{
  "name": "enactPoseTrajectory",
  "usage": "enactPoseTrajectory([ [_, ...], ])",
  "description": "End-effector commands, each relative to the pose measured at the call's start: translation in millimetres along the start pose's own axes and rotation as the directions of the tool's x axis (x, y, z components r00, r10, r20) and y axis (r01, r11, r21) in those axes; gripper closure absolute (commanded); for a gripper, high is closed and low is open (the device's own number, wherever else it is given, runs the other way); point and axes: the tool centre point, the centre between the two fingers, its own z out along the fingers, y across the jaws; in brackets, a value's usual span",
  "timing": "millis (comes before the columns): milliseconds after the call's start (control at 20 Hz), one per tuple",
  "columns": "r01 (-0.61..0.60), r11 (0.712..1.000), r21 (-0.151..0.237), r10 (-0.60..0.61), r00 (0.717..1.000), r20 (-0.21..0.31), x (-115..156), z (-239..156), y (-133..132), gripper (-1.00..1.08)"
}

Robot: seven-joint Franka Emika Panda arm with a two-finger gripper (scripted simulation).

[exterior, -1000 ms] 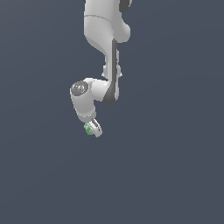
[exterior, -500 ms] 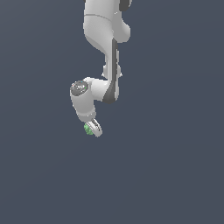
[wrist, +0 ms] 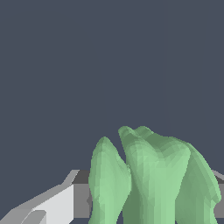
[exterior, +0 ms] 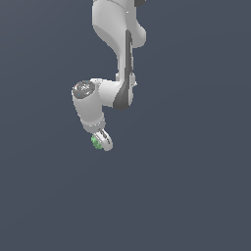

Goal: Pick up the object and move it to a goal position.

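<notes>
Wrist view: the green blob (wrist: 153, 179) fills the near field, lumpy and ridged, seated against a grey-white finger (wrist: 52, 203). Exterior view: the gripper (exterior: 101, 142) is closed on the blob (exterior: 95, 142), which sits at the fingertips on the exterior view's left side. The white arm (exterior: 115, 54) descends from above against a plain dark grey backdrop.

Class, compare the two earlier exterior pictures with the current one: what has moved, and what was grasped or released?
Nothing was grasped or released: the gripper stays shut on the green blob, but the arm has shifted slightly up and to the left in the exterior view.
</notes>
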Motion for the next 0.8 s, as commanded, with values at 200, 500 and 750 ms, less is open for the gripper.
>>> enactPoseTrajectory([
  [200, -0.001, 1.000, 0.000, 0.001, 1.000, -0.001, 12, -52, -10, 1.08],
  [500, -0.001, 1.000, 0.000, 0.001, 1.000, -0.001, 20, -82, -16, 1.08],
  [750, 0.000, 1.000, -0.001, 0.000, 1.000, -0.001, 23, -91, -19, 1.08],
])
